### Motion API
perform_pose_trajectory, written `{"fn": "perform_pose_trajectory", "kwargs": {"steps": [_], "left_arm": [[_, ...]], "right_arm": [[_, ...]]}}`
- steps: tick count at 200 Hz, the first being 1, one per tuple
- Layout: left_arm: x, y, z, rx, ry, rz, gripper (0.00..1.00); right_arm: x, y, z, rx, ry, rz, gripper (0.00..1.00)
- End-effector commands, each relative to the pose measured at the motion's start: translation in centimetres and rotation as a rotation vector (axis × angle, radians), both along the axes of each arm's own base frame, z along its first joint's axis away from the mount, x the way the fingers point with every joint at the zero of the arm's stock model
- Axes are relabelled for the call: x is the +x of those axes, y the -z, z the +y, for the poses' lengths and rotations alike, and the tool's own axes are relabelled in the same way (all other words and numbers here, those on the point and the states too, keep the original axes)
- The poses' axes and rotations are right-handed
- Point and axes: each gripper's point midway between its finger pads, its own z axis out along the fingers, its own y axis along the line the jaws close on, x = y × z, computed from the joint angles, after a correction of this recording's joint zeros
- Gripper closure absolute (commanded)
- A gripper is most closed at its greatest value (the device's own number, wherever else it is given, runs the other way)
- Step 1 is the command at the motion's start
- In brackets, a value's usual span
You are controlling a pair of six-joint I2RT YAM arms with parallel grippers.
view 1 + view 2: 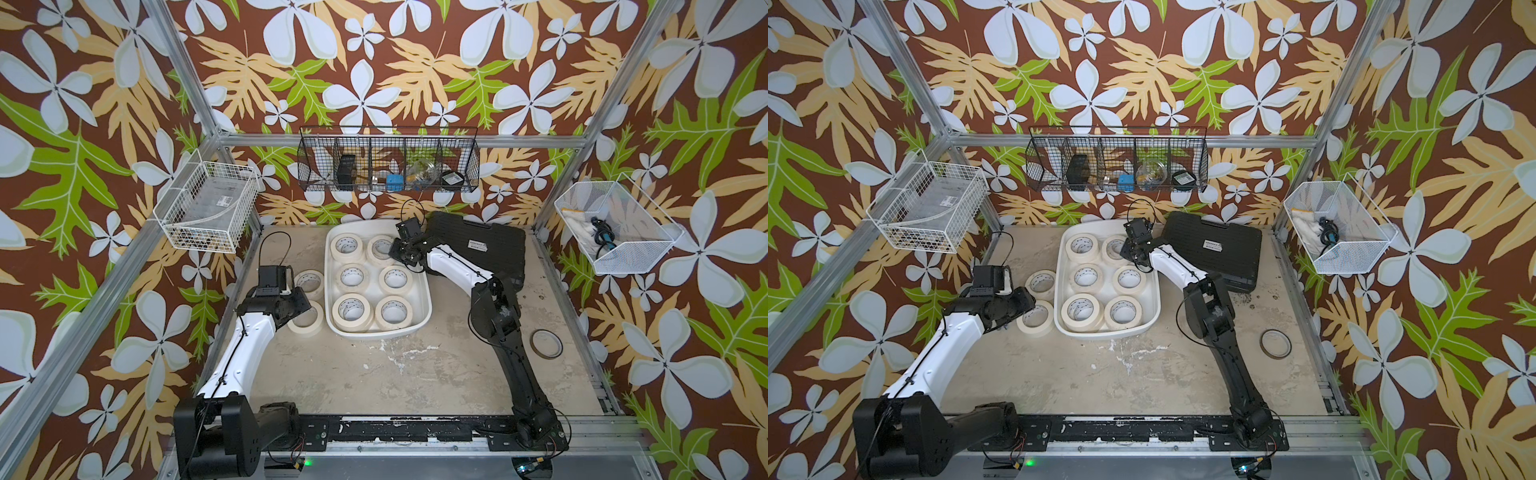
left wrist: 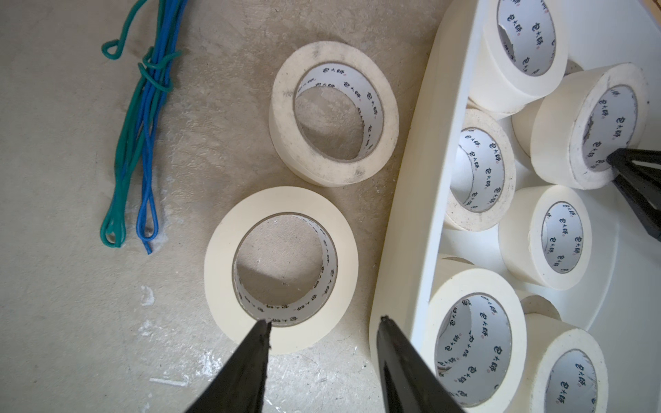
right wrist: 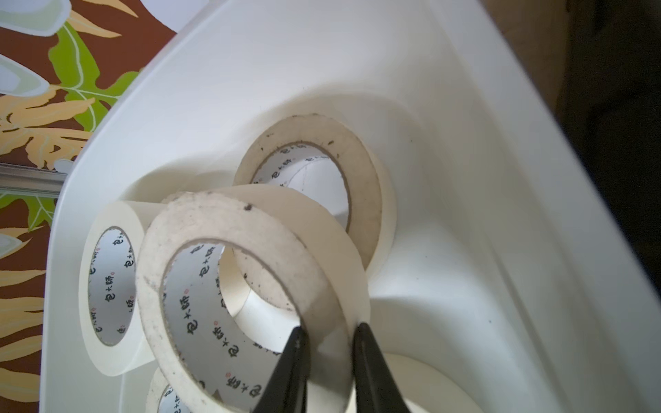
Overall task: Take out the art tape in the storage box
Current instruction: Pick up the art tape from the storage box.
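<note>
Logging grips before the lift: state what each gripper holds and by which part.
Right gripper pinches a tape roll by its wall, one finger inside the core. Left gripper holds nothing.

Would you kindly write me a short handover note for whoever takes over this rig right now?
Left gripper: open, empty, over the two table rolls.
Right gripper: shut on the held roll, inside the storage box.
Done: both table rolls lie beside the box.
Left: lift out the held roll, then the remaining rolls, some stacked.
</note>
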Motion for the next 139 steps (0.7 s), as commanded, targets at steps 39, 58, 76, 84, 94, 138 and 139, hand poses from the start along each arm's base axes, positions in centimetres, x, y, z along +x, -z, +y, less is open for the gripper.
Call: {"fn": "perform_pose_trajectory", "kwargs": {"steps": [39, 58, 76, 84, 94, 138, 139], "left_arm": [[0.4, -0.7, -0.3, -0.010, 0.021, -0.027, 0.47], [0.5, -1.2, -0.7, -0.016, 0.040, -0.044, 0.47], [0.8, -2.0, -1.7, -0.021, 0.087, -0.076, 0.47], [0.9, -2.6, -2.2, -0.021, 0.107, -0.094, 0.47], [1.2, -3.4, -2.9, -0.018, 0.135, -0.116, 0.47], [2.2, -7.2, -6.9, -0.003, 0.238, -0.181, 0.47], [2.2, -7.2, -7.0, -0.004, 0.240, -0.180, 0.47]], "right_arm": [[-1.4, -2.6, 0.5, -0.049, -0.088, -0.053, 0.89], [-1.9, -4.0, 0.8, -0.057, -0.116, -0.073, 0.91], [-2.4, -5.6, 0.9, -0.071, -0.142, -0.092, 0.92], [-2.7, -6.5, 1.0, -0.077, -0.160, -0.104, 0.92], [-3.1, -7.3, 1.0, -0.092, -0.177, -0.109, 0.92], [-5.9, -8.9, 0.8, -0.131, -0.281, -0.060, 0.92], [-6.0, -8.9, 0.8, -0.132, -0.285, -0.058, 0.92]]}}
